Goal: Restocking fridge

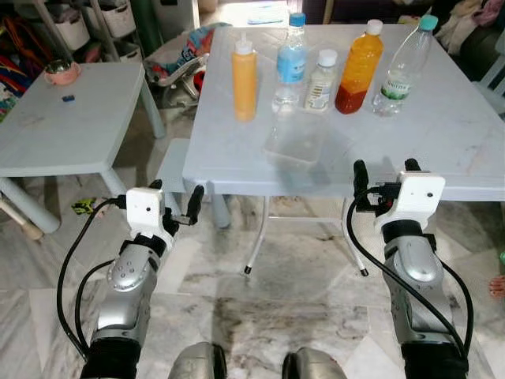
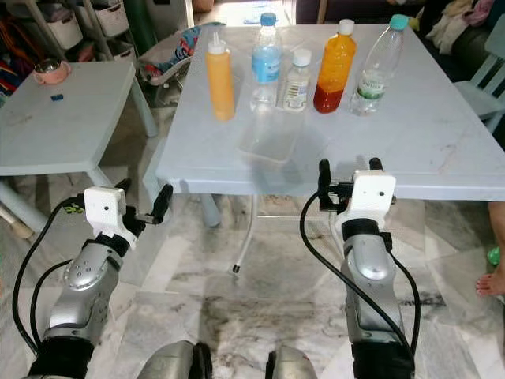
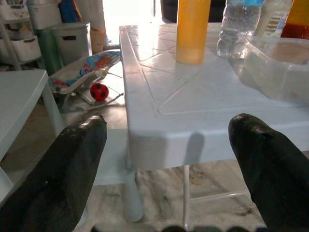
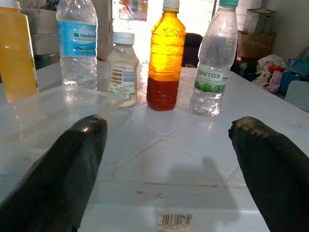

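— Now, on the white surface (image 1: 442, 134)?
— A row near the far edge: yellow squeeze bottle (image 1: 245, 79) at the left end, then blue-labelled water bottle (image 1: 291, 63), small white-capped jar (image 1: 320, 80), orange juice bottle (image 1: 359, 67), and green-capped water bottle (image 1: 402, 67) at the right end. All upright, standing apart from one another.
— And nearer the front?
— Clear plastic container (image 1: 296, 142), lying just in front of the blue-labelled water bottle and the small jar, close to the yellow squeeze bottle's foot.
— Left pincer (image 1: 175, 204)?
— Raised just in front of the surface's near left corner, fingers (image 3: 72, 169) spread wide, holding nothing. Pointed at that corner in the wrist view, the yellow squeeze bottle beyond it.
— Right pincer (image 1: 387, 175)?
— At the front edge of the surface, fingers (image 4: 72, 164) also spread, empty. Aimed across the top towards the orange juice bottle and the green-capped water bottle; well apart from both. Barcode sticker (image 4: 175, 220) on the surface rim between the fingers.
— Surroundings?
— Second, lower white table (image 1: 71, 126) on the left, with a pink bowl (image 1: 61, 73) near its far edge and a small blue thing (image 1: 68, 99) beside that. Marble floor (image 1: 276, 300) below. Red ball (image 3: 99, 91) on the floor past the surface's leg. A person's bare foot (image 2: 493, 280) at the right border.
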